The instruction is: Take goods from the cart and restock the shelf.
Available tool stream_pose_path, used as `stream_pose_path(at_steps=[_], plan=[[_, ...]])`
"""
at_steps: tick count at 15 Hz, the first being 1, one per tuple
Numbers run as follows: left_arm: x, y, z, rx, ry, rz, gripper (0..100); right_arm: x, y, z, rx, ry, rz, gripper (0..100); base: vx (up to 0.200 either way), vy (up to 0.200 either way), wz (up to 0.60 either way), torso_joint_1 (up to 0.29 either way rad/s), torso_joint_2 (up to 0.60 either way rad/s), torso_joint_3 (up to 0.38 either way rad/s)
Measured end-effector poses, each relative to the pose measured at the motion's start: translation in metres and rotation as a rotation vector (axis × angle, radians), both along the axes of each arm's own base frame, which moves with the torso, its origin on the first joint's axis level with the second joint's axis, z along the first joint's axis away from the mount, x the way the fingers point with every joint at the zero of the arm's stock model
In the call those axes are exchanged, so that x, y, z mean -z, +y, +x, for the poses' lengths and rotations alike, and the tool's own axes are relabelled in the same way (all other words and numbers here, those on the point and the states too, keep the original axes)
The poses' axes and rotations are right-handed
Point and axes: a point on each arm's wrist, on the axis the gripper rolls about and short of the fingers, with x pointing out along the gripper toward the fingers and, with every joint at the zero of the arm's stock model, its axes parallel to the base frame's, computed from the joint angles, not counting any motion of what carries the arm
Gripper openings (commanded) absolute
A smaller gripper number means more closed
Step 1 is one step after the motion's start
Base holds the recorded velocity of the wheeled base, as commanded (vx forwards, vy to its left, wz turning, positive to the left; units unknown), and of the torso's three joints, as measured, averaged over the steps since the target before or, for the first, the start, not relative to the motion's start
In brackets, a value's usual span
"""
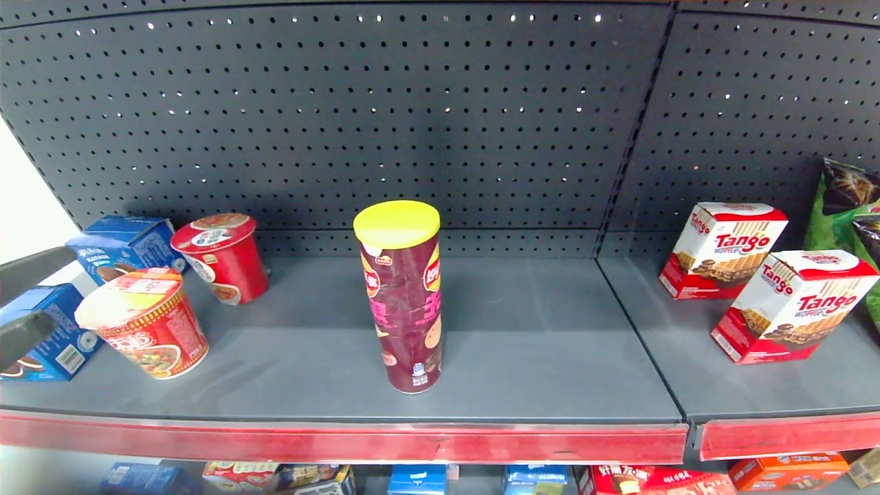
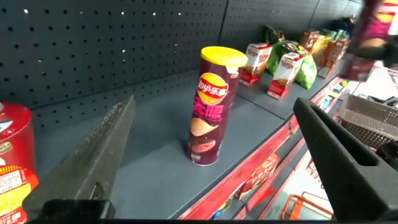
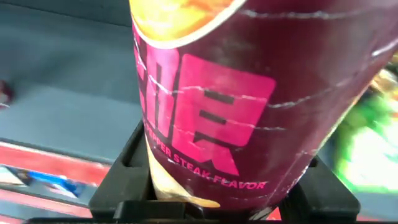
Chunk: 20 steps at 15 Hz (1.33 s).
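Shelf (image 1: 536,344): grey board with a red strip (image 1: 344,436) along the front edge and a perforated back panel (image 1: 412,103)
Standing can (image 1: 405,302): purple chips tube with a yellow lid, upright near the middle of the shelf, towards the front, apart from everything else
Held can (image 3: 249,81): second purple tube with pink lettering, clamped low on its body, grey shelf board and red strip visible behind it
Right end effector (image 3: 224,180): closed around the held can, one black finger on each side of the tube
Left end effector (image 2: 214,102): spread wide with nothing inside, at the left end of the shelf, the standing can well beyond the fingertips and framed between them
Cup noodles: red cup (image 1: 223,258) near the back panel, second cup (image 1: 148,323) nearer the front, both left of the standing can
Blue boxes: one (image 1: 124,244) just beside the rear cup, another (image 1: 41,330) at the far left, partly behind the left fingers
Wafer boxes: two red and white cartons (image 1: 722,251) (image 1: 794,306) on the next shelf bay to the right, one behind the other
Green bag (image 1: 842,213): against the back panel at the far right, behind the wafer boxes
Lower shelf: more boxes showing under the red strip, too cut off to tell apart
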Motion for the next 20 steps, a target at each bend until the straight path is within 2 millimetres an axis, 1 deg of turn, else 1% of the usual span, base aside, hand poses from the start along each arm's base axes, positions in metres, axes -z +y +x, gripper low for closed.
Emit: stream_pose_path(at_steps=[2,6,7,9,12,15,17,20], plan=[[-0.003,0.000,0.001,0.001,-0.012,0.006,100,-0.009,0.017,0.023,-0.036,-0.025,0.014,0,0.000,0.000,0.00,0.000,0.00,0.000],[-0.016,0.001,0.002,-0.003,-0.056,0.027,100,-0.035,0.050,0.068,-0.064,-0.044,0.028,0,0.000,0.000,0.00,0.000,0.00,0.000],[-0.019,0.002,0.002,-0.010,-0.065,0.031,100,-0.038,0.057,0.079,-0.064,-0.050,0.033,0,0.000,0.000,0.00,0.000,0.00,0.000],[-0.024,0.008,0.000,-0.062,-0.082,0.042,100,-0.039,0.071,0.103,-0.057,-0.073,0.046,0,0.000,0.000,0.00,0.000,0.00,0.000],[-0.037,0.014,-0.002,-0.127,-0.126,0.071,100,-0.031,0.089,0.134,-0.053,-0.047,0.030,0,0.000,0.000,0.00,0.000,0.00,0.000],[-0.044,0.017,-0.004,-0.159,-0.148,0.086,100,-0.043,0.114,0.159,-0.081,-0.082,0.055,0,0.000,0.000,0.00,0.000,0.00,0.000],[-0.045,0.018,-0.004,-0.161,-0.153,0.089,100,-0.046,0.130,0.173,-0.105,-0.088,0.076,0,0.000,0.000,0.00,0.000,0.00,0.000],[-0.046,0.017,-0.004,-0.157,-0.154,0.091,100,-0.041,0.150,0.196,-0.125,-0.099,0.116,0,0.000,0.000,0.00,0.000,0.00,0.000]])
